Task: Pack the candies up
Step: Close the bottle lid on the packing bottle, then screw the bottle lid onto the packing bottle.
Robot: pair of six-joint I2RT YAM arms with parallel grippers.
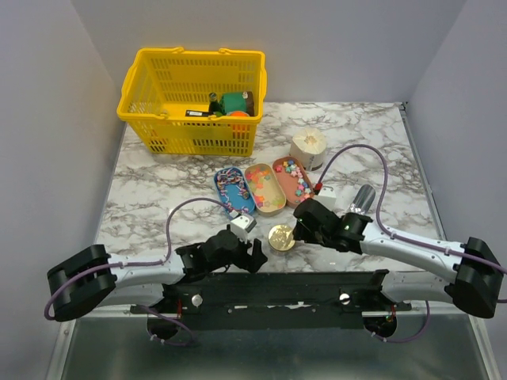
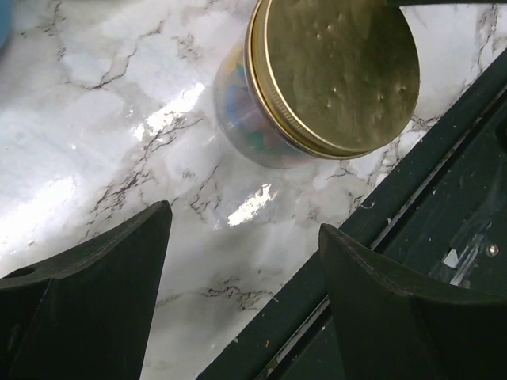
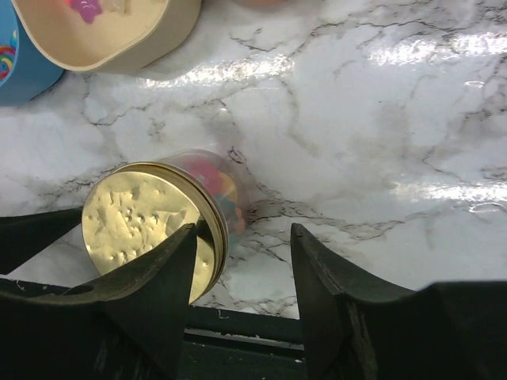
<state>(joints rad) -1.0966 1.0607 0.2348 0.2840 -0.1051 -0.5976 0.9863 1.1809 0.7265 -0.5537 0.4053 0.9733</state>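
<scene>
Loose candies (image 1: 295, 176) sit in the oval trays (image 1: 269, 199) mid-tabletop (image 1: 158, 190), with more visible through the clear wall of the gold-lidded jar (image 3: 150, 226) at the near edge. Left tool (image 2: 244, 222): jaws apart, empty, just short of the jar. Right tool (image 3: 243, 231): jaws apart, empty, jar beside one finger, not between them. Candies look tiny, light, hard and prone to roll, so pinching singles is poor; better to tip a tray by its rim. Jar wall is probably slick, so grip around the body just under the lid.

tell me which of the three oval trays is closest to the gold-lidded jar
The tan middle tray: its near end lies closest to the jar; the blue tray and orange tray flank it.
</scene>
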